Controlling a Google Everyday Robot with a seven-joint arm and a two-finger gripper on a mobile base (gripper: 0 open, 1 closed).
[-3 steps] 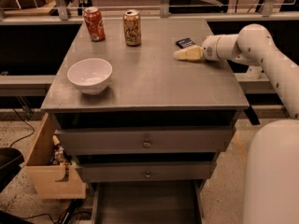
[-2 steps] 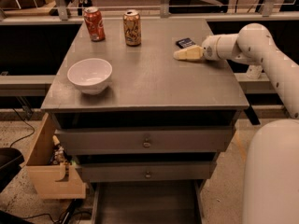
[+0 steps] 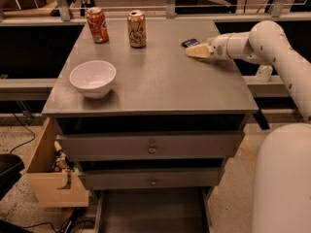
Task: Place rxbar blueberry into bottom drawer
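the rxbar blueberry (image 3: 191, 42) lies flat on the far right part of the bench (image 3: 160, 89), a small dark packet well clear of the edge. my gripper (image 3: 192, 51) sits low over the bench just beside it, on the near side, its pale tip pointing left with the arm reaching in from the right. it is mostly closed, but i cannot tell whether it touches the wrapper; the bar does not look lifted.

against a second ago my gripper has gone from wide open to mostly closed; the bar is in the same spot and my gripper is in the same place next to it. i judge that the grasp is not yet made, so the whole carry is still ahead.

farther left stand a gold can (image 3: 136, 28) and a red can (image 3: 97, 25), and nearer the front a white bowl (image 3: 93, 77). under the bench's two knobbed drawers, the bottom drawer (image 3: 150, 211) is pulled out and open, ready to receive the bar.
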